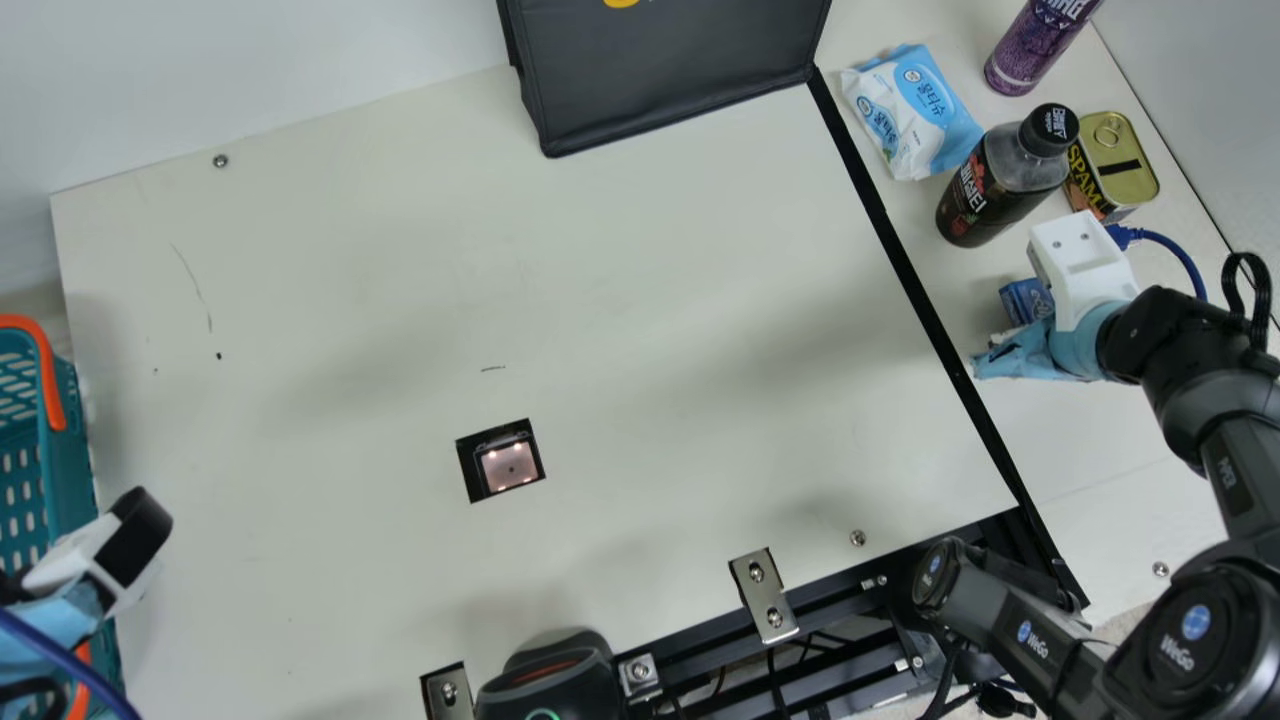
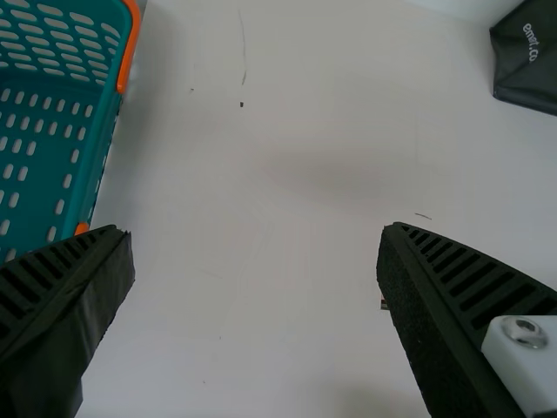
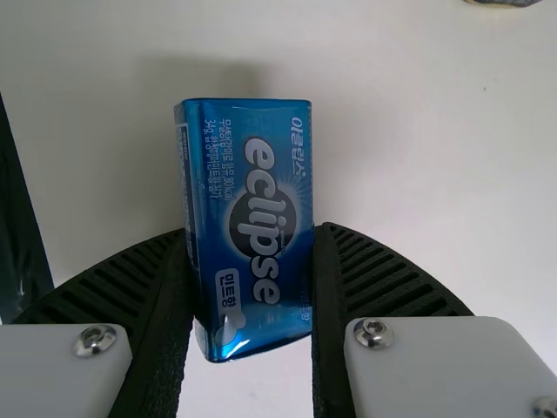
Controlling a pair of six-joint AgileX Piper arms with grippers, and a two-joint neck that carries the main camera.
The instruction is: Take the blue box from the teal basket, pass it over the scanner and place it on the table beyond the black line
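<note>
- Box [image 3: 248, 192] is squeezed tight in my right gripper [image 3: 252, 231], past the black line [image 1: 905, 262].
- My left gripper [image 2: 255, 233] is wide open with nothing in it, well short of the black line.
- I can't tell if the box touches the table [image 1: 1100, 450]. Letting go too high could make it fall over.
- Swinging sideways could bump the bottle [image 1: 985, 195], also past the black line.
- If one side sticks, backing off could drag the box onto the black line.

Room to pass runs between the basket [image 1: 76, 470] and the black line [image 1: 922, 300], short of the bag [image 1: 670, 75]; beyond the line, wipes [image 1: 915, 110], bottle [image 1: 985, 195] and can [image 1: 1118, 165] block the way
</note>
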